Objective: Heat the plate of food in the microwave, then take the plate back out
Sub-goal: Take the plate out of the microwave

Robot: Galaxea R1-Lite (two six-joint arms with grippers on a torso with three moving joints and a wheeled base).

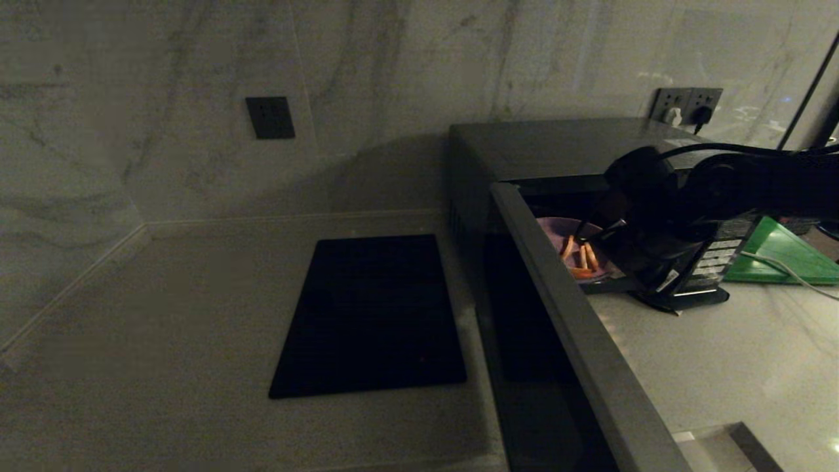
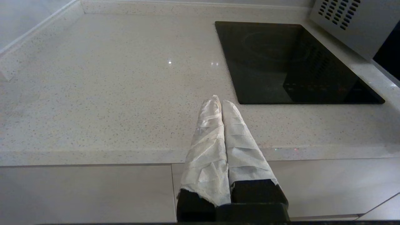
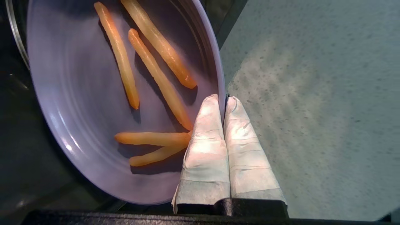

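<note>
Five fries on the plate (image 3: 93,125), which sits at the microwave (image 1: 564,151) mouth, right-centre of the head view, door swung wide open toward the camera. R gripper (image 3: 223,100) is clenched on the plate rim, one finger inside, one outside: an edge pinch, prob. because the plate is too flat to grab any other way. The plate is just inside the mouth, so it's either going in or coming out; can't tell which. Slight tilt, so the fries could slide. L gripper (image 2: 220,101) parked low over the counter edge, lower centre of its own view, fingers pressed together, holding nothing, near the cooktop (image 2: 293,62).
</note>
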